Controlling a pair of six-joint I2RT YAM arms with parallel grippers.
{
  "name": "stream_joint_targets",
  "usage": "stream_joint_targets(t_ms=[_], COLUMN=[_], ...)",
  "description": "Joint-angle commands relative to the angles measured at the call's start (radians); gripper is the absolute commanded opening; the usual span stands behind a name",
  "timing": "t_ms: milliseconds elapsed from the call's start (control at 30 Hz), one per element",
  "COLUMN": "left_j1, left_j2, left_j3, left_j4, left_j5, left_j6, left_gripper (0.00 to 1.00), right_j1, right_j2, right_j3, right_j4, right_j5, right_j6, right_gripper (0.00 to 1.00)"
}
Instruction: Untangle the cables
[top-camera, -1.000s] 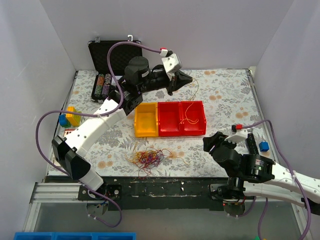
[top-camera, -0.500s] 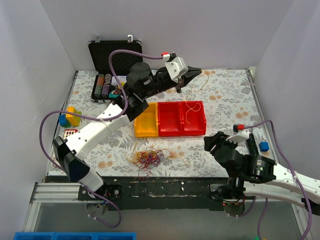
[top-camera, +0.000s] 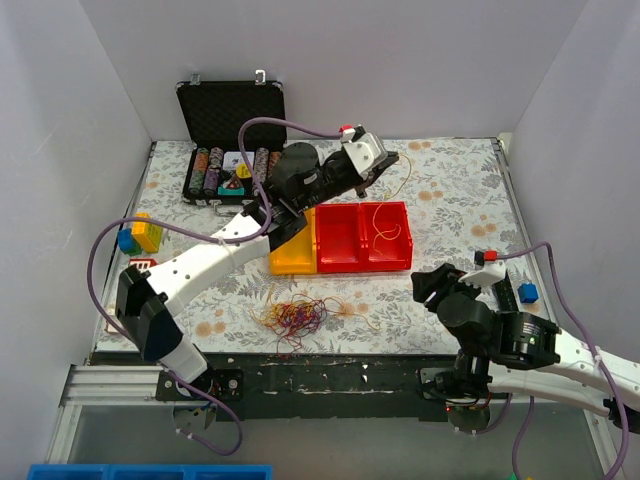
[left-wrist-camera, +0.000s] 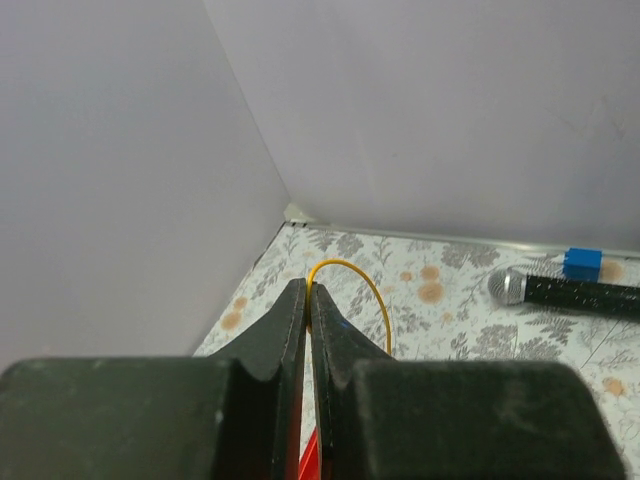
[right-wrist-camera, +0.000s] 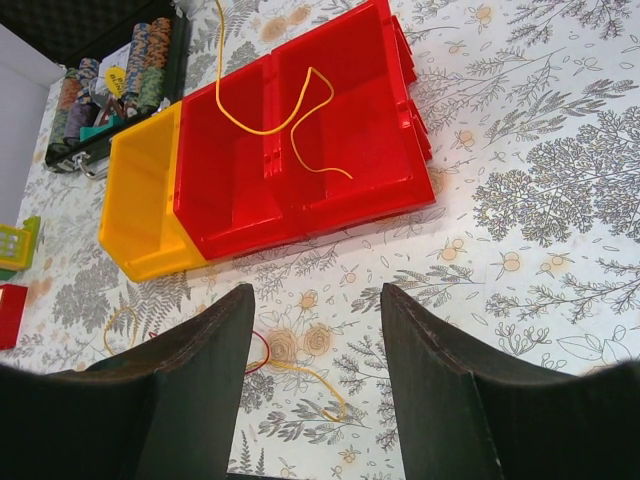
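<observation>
My left gripper (left-wrist-camera: 308, 290) is up over the far side of the table, jaws pinched tight on a single yellow cable (top-camera: 397, 190). In the left wrist view that strand arcs out from between the fingertips (left-wrist-camera: 290, 310) and drops away. From above, it hangs down from the gripper and its loose end curls inside the right-hand red bin (top-camera: 398, 262). A yellow bin (top-camera: 288, 258) sits against the left side of the red ones.

My right gripper (right-wrist-camera: 315, 295) is spread open with nothing in it, hovering low at the near right, pointed toward the bins.

The tangle (top-camera: 294, 317) of red, orange, yellow and purple loops lies on the floral table (top-camera: 450, 190) near the front edge, just this side of the yellow bin and well apart from both grippers.
</observation>
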Motion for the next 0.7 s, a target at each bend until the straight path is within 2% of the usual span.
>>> stream_joint_targets(t_ms=[0, 167, 367, 667], left_j1=[-0.007, -0.009, -0.027, -0.035], left_j2=[0.035, 0.132, 0.164, 0.251], left_j3=[-0.077, -0.037, -0.087, -0.072], left_j4=[0.121, 0.112, 0.045, -0.153], left_j5=[-0.105, -0.130, -0.122, -0.207], left_j6=[0.071, 0.057, 0.031, -0.022], left_gripper=[0.00, 0.00, 0.00, 0.00], right_j1=[0.000, 0.000, 0.000, 0.002], right_j2=[-0.019, -0.022, -0.043, -0.052], right_j3=[-0.007, -0.007, -0.004, -0.001], right_j4=[-0.015, -0.035, -0.062, -0.064], right_j5=[0.041, 0.049, 0.068, 0.075], right_j6=[0.015, 0.034, 0.043, 0.044], right_gripper=[0.61, 0.61, 0.61, 0.61])
